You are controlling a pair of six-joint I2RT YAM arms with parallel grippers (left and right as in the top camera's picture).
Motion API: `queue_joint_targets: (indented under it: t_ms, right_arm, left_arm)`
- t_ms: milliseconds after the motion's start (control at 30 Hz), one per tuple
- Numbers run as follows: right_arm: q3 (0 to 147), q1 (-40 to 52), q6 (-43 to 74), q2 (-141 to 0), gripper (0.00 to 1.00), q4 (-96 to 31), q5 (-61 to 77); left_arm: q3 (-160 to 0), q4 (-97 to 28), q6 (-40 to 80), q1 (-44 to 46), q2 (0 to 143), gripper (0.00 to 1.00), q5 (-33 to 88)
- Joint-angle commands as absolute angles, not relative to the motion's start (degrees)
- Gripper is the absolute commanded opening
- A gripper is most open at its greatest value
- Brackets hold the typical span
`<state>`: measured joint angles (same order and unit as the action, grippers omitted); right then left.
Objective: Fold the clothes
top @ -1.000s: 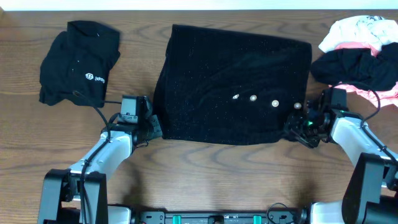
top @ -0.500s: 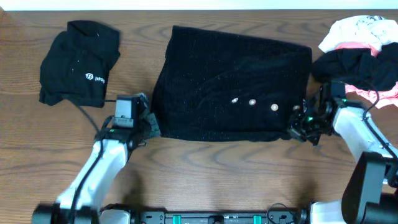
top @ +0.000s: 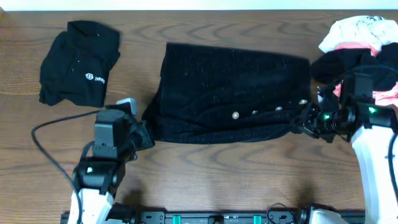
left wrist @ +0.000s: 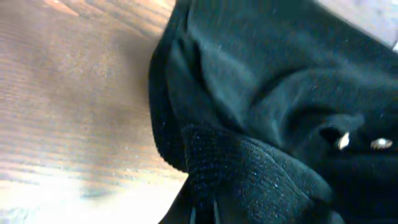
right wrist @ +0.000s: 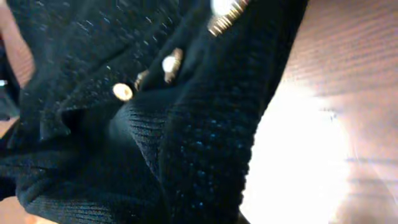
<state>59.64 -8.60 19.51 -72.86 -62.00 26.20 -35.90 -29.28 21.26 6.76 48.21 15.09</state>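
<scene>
Dark brown wood-grain table [top: 205, 180] fills the overhead view, streaked and slightly glossy. Across the middle of the frame lies the black knit cardigan [top: 230, 87], a broad, roughly rectangular spread of coarse yarn flecked with tiny pale specks. Its upper part lies flat, while its lower edge is gathered into a thick, rumpled ridge running from lower left to right of centre. A slanted row of small round pale buttons [top: 235, 115] sits along that ridge. The left gripper [top: 142, 134] is at the cardigan's lower left corner with its fingers closed on the fabric. The left wrist view shows a ribbed, nubbly cuff-like band bunched right at the bottom of the frame, with smoother folds above it and bare wood to the left. The right gripper [top: 305, 124] is at the lower right corner, fingers pinched shut on the knit. The right wrist view is filled with chunky speckled ribbing hanging in folds, several shiny buttons on it, and bright glare on the wood at the right. In the upper left of the overhead frame the black logo garment [top: 81, 59] lies in a soft, loosely folded lump, smooth-surfaced, with a small white logo [top: 95, 78] near its lower edge. It lies well apart from the cardigan. At the upper right sits a heap: a crumpled white garment [top: 354, 28] on top, a black garment [top: 348, 62] under it, and pink fabric [top: 385, 94] showing at the right edge. A thin black cable [top: 50, 121] loops over the table at lower left.
</scene>
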Motion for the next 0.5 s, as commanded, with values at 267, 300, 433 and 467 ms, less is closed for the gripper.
queue_joint_targets:
  t_ms: [267,300,433,467]
  right_arm:
    - [61.0,-8.8,23.3,-62.5,0.01,-68.0,22.5]
    - [61.0,-8.8,23.9,-61.8,0.01,-68.0,22.5]
    - [61.0,-8.8,27.2,-60.6,0.01,-66.7,20.0]
    - [61.0,-8.8,27.9,-60.6,0.01,-66.3,18.7]
  left_arm:
    - [-37.4,-35.4,24.2,6.5,34.8,0.06,14.6]
    - [-37.5,-34.8,24.0,6.5,34.5,0.06,14.5]
    - [-37.5,-31.1,23.6,6.7,35.5,0.06,14.6]
    - [-37.5,-29.7,23.2,6.9,36.3,0.06,14.6]
